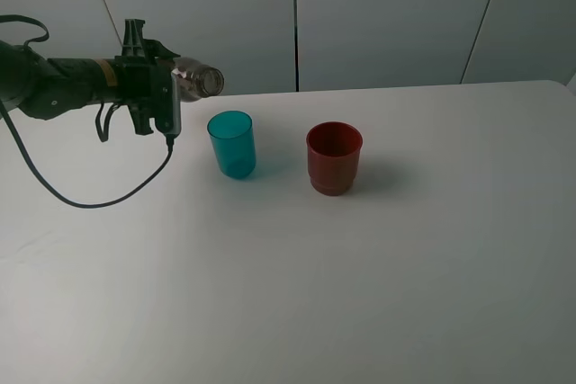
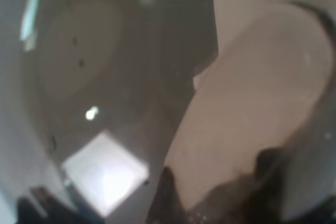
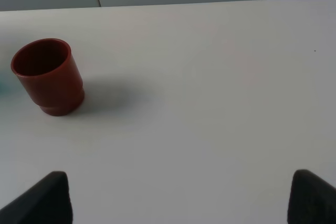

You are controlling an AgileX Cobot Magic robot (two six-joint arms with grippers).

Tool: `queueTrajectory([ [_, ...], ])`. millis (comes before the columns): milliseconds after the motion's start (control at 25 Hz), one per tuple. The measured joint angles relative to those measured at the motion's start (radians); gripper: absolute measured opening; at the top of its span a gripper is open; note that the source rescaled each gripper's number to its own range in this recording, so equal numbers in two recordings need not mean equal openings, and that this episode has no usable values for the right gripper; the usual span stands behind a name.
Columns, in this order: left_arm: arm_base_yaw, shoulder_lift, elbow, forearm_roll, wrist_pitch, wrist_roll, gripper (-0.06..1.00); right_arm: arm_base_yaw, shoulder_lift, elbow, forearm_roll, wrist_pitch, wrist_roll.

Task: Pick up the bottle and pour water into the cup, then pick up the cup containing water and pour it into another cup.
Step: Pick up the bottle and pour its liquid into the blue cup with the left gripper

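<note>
My left gripper is shut on the clear grey-tinted bottle and holds it tipped on its side in the air, its open neck pointing right, above and just left of the teal cup. The teal cup stands upright on the white table. The dark red cup stands upright to its right; it also shows in the right wrist view. The left wrist view is filled by the bottle's blurred body. My right gripper is open, fingertips wide apart, away from the red cup.
A black cable hangs from the left arm down onto the table. Grey wall panels stand behind the table's far edge.
</note>
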Motion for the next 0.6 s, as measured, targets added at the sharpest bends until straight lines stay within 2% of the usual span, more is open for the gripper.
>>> queueTrajectory([
  [240,0.000,0.000,0.000,-0.036,0.009,0.061,0.01,0.000,0.000,0.000,0.000,0.000,0.000],
  [600,-0.010,0.000,0.000,-0.056,0.014,0.066,0.01,0.000,0.000,0.000,0.000,0.000,0.000],
])
